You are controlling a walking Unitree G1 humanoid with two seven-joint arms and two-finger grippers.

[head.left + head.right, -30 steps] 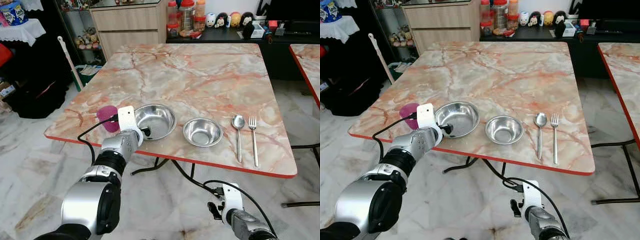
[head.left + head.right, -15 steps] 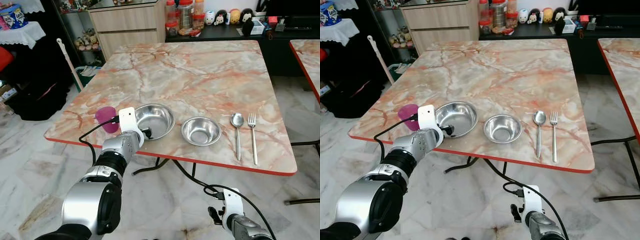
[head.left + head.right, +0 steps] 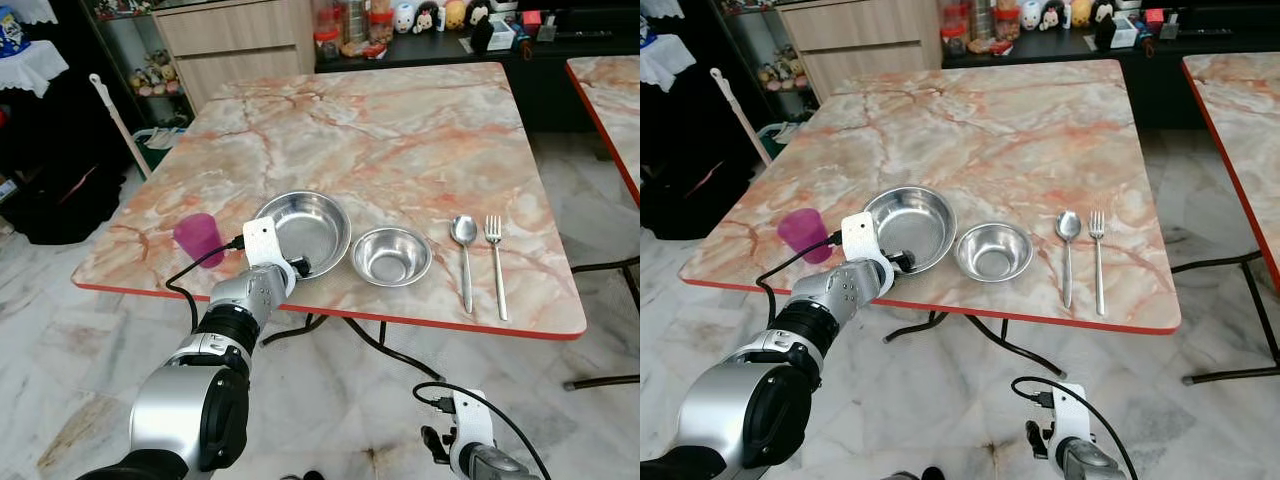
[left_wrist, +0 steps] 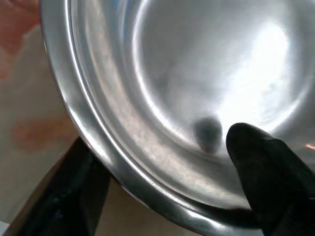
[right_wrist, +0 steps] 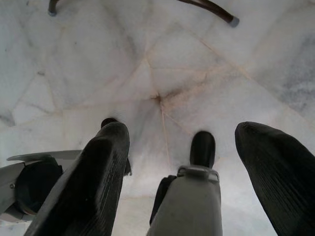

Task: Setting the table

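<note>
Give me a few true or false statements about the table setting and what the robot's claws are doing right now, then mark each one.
1. The left claw grips the rim of the large steel bowl. True.
2. The pink cup sits between the two bowls. False: it stands to the left of the large steel bowl.
3. The fork lies to the right of the spoon. True.
4. The right claw holds the small steel bowl. False: it hangs open above the floor.
5. The small steel bowl is stacked inside the large one. False: they sit side by side.
</note>
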